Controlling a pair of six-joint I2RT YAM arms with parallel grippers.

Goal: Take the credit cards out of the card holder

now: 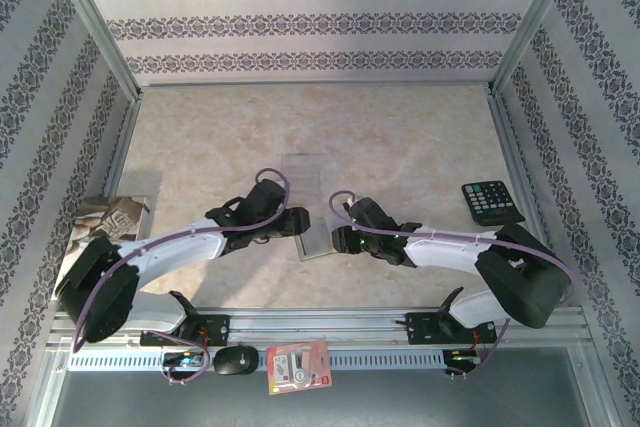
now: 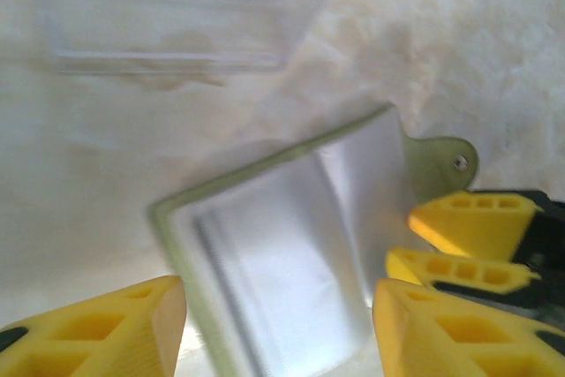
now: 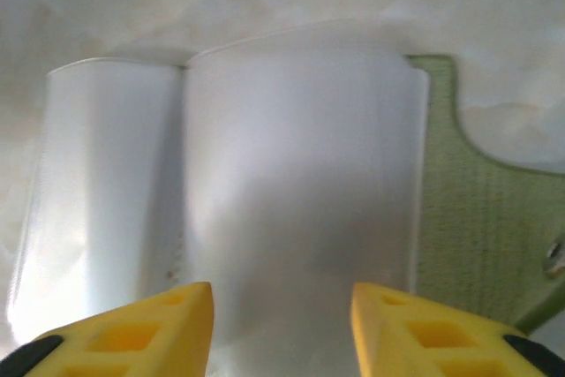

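Marble-patterned table (image 1: 400, 137), with both arms reaching to mid-frame in the top view. The card holder (image 1: 318, 245) lies open and flat at centre frame, between the two wrists. A translucent plastic case (image 1: 300, 167) rests free on the table just above it in frame, not touching it. Left gripper (image 2: 278, 333): jaws parted and gripping nothing, one finger at each lower corner of its wrist view, with the holder's pale pockets directly up-frame and lying at a slant. Right gripper (image 3: 282, 333): jaws likewise parted and empty, over the pockets' near edge, with the fold running straight up-frame and the olive flap at right. Both grippers are at the holder, and the right is judged squarer to its fold. Whether a card sits inside cannot be told.
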